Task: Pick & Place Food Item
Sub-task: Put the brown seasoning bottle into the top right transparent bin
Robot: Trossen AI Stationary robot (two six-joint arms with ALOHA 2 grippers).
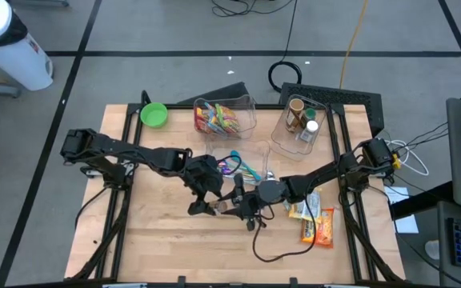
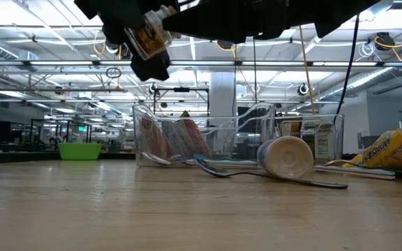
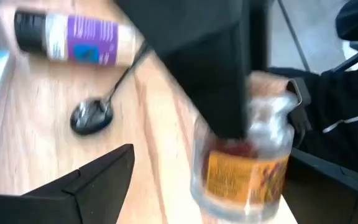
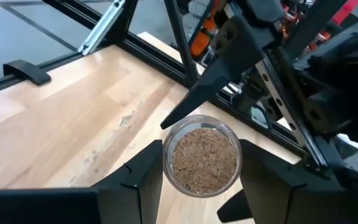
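Near the table's middle, the spice jar (image 4: 200, 155) is held between the right gripper (image 4: 201, 177) fingers, so the wide-spread left gripper (image 1: 202, 200) fingers are best drawn clear first.

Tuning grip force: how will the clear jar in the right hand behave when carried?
The jar looks like clear glass or hard plastic: likely rigid, but smooth and perhaps slippery in the right hand. It appears closed with a brown cork stopper. Being round, it would likely roll if laid down sideways.
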